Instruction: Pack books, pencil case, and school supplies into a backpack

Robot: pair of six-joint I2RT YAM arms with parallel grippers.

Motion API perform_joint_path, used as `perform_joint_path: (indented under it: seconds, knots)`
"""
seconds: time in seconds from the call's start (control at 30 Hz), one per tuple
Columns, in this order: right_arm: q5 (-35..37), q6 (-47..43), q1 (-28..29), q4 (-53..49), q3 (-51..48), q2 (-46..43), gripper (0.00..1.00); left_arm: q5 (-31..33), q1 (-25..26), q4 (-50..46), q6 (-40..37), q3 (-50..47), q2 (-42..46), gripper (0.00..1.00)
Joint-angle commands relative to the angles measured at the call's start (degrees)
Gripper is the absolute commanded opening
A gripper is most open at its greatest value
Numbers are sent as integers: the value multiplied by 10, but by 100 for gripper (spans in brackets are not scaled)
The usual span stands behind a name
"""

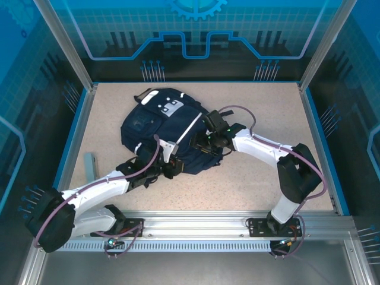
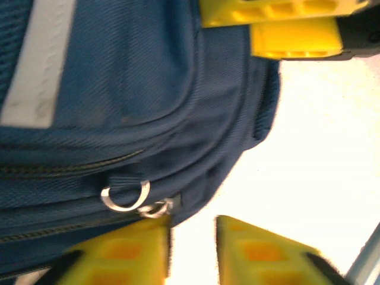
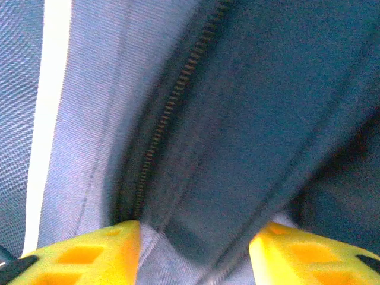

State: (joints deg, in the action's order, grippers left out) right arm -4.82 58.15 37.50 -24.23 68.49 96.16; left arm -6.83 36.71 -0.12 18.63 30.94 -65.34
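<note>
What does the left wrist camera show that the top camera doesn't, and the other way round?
Left wrist: a metal zipper ring close beside this wrist's open yellow jaws. Top: the left arm and right arm both reaching onto the navy backpack, its grey patch, and a pencil case lying apart at the table's left. Both: the backpack's navy fabric and white stripe.

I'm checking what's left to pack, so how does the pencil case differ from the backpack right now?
The backpack is large, navy and rumpled; the pencil case is slim, pale grey-teal and oblong. The backpack lies mid-table; the pencil case sits near the left edge, apart from it. The left end effector and right end effector are at the backpack; nothing touches the pencil case. Both rest on the table.
</note>
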Motion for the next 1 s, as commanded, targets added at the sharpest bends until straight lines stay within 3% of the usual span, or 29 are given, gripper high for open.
perform_joint_path:
  seconds: [0.0,0.1,0.3,0.5,0.6,0.73,0.97]
  knots:
    - [71,-24,11,-23,-3,-43,61,-25,-10,3,38,30,21,45]
    - [104,-58,11,-51,-13,-75,67,-27,-29,-28,61,36,48,61]
    - [142,-141,34,-71,-31,-106,70,-5,-75,-89,116,53,95,80]
    - [169,-245,110,-70,-15,-84,63,36,-116,-146,179,75,105,86]
    - [165,-286,140,-62,-3,-60,59,69,-121,-157,193,75,115,94]
    - [135,-319,160,-38,5,-28,53,117,-126,-167,203,68,137,99]
    - [121,-357,173,16,2,8,47,118,-144,-178,229,58,154,99]
